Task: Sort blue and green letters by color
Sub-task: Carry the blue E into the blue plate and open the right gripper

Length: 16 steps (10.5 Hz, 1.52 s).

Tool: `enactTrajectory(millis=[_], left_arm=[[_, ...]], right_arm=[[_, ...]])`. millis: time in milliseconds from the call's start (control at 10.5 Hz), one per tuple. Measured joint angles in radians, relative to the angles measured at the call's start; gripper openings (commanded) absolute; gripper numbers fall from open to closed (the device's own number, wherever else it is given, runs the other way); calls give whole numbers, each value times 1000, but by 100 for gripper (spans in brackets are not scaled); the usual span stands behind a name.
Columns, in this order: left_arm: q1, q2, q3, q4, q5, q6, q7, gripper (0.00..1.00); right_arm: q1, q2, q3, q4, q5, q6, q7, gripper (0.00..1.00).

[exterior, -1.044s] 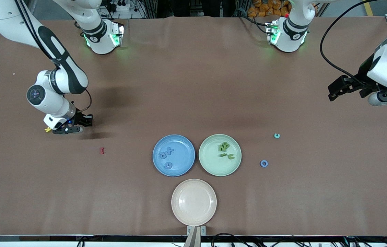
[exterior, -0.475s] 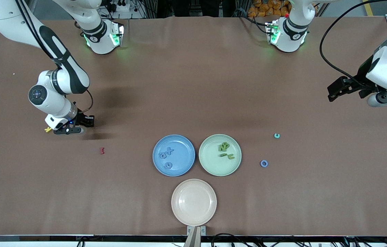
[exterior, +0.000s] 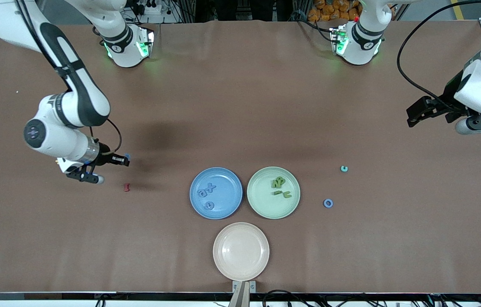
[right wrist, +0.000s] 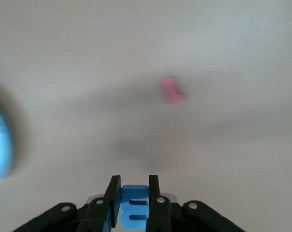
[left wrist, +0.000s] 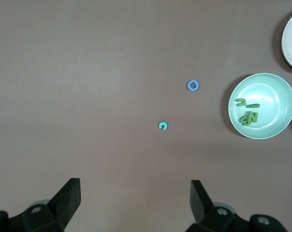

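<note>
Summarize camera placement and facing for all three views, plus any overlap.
Front: high across the table, facing both arm bases; shows right claw, left claw.
Left wrist: on the left arm, looking down past its open claw at the round pale green plate.
Right wrist: looking down past its claw shut on a small flat blue letter.
Shared: front and left wrist both show that plate.

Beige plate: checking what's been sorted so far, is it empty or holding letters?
Empty. The beige plate shows only its bare ringed surface, with no letters on it.
</note>
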<state>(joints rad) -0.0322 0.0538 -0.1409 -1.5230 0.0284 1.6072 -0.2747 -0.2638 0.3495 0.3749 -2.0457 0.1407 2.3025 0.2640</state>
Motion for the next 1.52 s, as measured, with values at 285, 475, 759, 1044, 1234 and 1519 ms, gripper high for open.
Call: enactTrajectory(millis=[285,475,759,1044,1234,1519], left_arm=[[0,3,0,0,0,0,0,100],[0,4,0,-1,0,0,0,100],[0,8,0,-2,0,0,0,100],[0,8,0,-2,0,0,0,100],[0,8,0,-2,-1,0,0,100],[0,8,0,-2,-1,0,0,100]], right_arm=[[20,73,1,172,265,-54,18,0],[73,171,2,307,366,-49,97,0],[206,246,5,498,377,-23,324,0],[259,286,5,558,380,40,378,0],[287,300,5,560,419,97,381,0],[353,329,5,560,432,224,384,0]])
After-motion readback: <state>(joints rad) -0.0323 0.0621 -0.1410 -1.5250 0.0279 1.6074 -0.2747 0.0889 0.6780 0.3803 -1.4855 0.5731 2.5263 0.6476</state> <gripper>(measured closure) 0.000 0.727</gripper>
